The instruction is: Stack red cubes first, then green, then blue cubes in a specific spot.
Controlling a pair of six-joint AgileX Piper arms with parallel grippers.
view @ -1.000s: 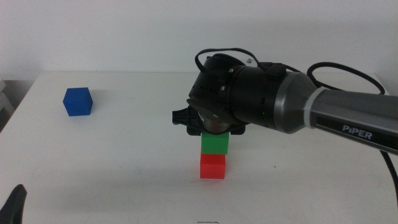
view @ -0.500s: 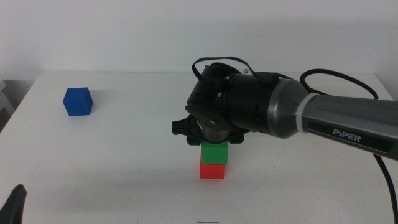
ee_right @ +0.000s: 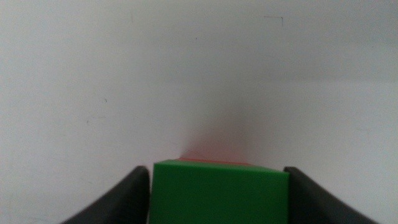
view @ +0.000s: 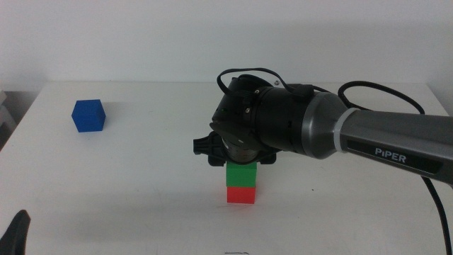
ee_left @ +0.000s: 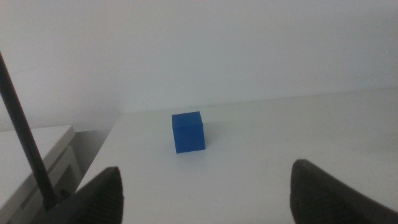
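Note:
The red cube (view: 241, 195) sits on the white table in the middle view. The green cube (view: 241, 174) rests squarely on top of it. My right gripper (view: 241, 163) reaches down from above, its jaws pressed against both sides of the green cube (ee_right: 219, 193); only a thin red sliver (ee_right: 211, 160) of the lower cube shows beyond it in the right wrist view. The blue cube (view: 88, 115) stands alone at the far left of the table, and the left wrist view shows it (ee_left: 188, 132) ahead of my open left gripper (ee_left: 208, 199), which waits at the near left corner (view: 18, 230).
The right arm's thick dark wrist (view: 276, 124) and grey forearm (view: 382, 138) hang over the table's centre and right. A cable (view: 368, 92) loops above the arm. The table's left edge (view: 18, 120) lies close to the blue cube.
The right gripper has come down a little and shifted slightly left with the green cube, which now sits lower on the red cube. The left gripper and blue cube have not moved.

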